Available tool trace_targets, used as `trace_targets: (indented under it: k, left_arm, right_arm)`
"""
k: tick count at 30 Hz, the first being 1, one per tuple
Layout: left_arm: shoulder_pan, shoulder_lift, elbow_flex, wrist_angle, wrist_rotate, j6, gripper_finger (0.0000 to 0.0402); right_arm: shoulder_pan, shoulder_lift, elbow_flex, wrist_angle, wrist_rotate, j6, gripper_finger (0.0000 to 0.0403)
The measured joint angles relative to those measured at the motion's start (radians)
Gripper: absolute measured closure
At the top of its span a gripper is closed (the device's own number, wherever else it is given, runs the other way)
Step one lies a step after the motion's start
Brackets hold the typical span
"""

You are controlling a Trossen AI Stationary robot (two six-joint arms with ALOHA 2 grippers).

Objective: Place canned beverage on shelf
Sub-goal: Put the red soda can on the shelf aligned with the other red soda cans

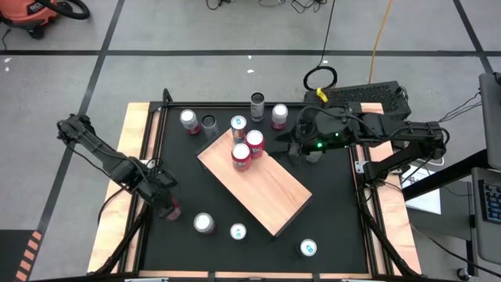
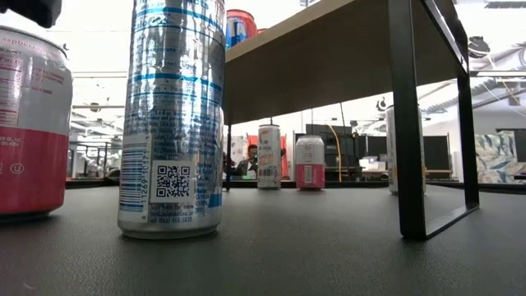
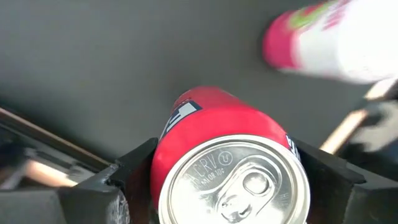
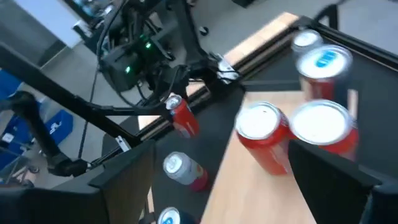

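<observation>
Left gripper (image 3: 227, 180) grips a red can (image 3: 230, 168), one dark finger against each side of the can body; silver lid and pull tab face the wrist camera. From above, this can (image 1: 172, 208) sits near the table's left edge, low to the black table (image 1: 337, 227) if not on it; whether it is lifted I cannot tell.

Shelf (image 1: 270, 192), a pale wood slab on dark legs, lies diagonally at table centre, well apart from the held can. Three cans (image 1: 244, 145) cluster at its far corner; the rest of the top is bare.

Right gripper (image 1: 291, 146) hangs just beside that corner with its fingers spread and empty.

Loose cans on the table: a pink-and-white can (image 1: 204, 224) and a blue-topped can (image 1: 238, 232) stand between the left gripper and the shelf.

Risks, as judged: a low carry toward the shelf could clip those two cans. A tilted release could tip the can against the cluster. Right arm sits close to the far corner, so the near bare end looks safer.
</observation>
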Motion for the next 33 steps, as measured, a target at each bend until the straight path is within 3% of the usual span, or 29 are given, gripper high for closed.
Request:
trace_targets:
  k: [5,17,23,29,33]
  left_arm:
    - [0.044,-0.004,0.099,-0.012,-0.017,-0.078,0.0115]
    - [0.147,-0.008,0.372,0.007,-0.218,-0.096,0.0115]
    - [0.206,-0.007,0.41,0.192,-0.262,-0.061,0.0115]
    - [0.247,0.018,0.41,0.362,-0.263,-0.012,0.0116]
    - [0.266,0.047,0.41,0.455,-0.264,0.026,0.0116]
  right_arm:
    - [0.029,0.045,0.0,0.109,0.004,-0.03,0.0062]
    - [0.122,0.132,0.0,0.227,0.101,-0.123,0.0062]
    - [0.16,0.167,0.0,0.311,0.179,-0.257,0.0046]
    - [0.16,0.192,0.0,0.37,0.182,-0.257,0.0007]
    - [0.16,0.2,0.0,0.384,0.161,-0.277,0.0007]
